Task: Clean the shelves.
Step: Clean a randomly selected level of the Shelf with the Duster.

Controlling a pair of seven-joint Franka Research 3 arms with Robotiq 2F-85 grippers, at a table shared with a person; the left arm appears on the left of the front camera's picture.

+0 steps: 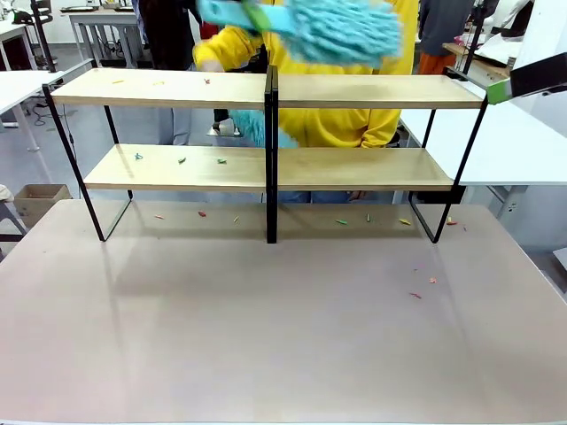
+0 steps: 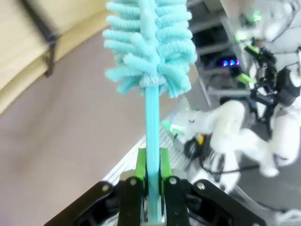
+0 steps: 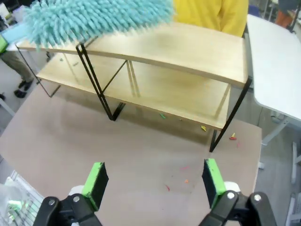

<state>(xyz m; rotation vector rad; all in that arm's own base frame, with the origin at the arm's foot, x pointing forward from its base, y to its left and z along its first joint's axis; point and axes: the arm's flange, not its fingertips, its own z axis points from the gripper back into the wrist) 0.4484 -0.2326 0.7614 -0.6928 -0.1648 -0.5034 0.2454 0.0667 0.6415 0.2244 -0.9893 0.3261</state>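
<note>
shelves (image 1: 354,91): on the far half of the table (image 1: 266,336), across nearly its whole width.
person (image 1: 354,124): behind the shelves, near the middle.
duster (image 1: 328,31): above the upper board, over the central post and to its right.
small scraps (image 1: 182,160): on the lower board, left half.
more scraps (image 1: 341,221): on the table under the shelves.
last scraps (image 1: 416,295): on the table before the shelves' right end.

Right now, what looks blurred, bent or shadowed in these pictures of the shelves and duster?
Front view: the fluffy turquoise microfibre duster is smeared by motion; the light-wood, black-framed shelves cast soft shadow on the grey-brown table. Left wrist view: duster head fairly sharp, background blurred. Right wrist view: the wide lens bows the top board; duster soft.
</note>
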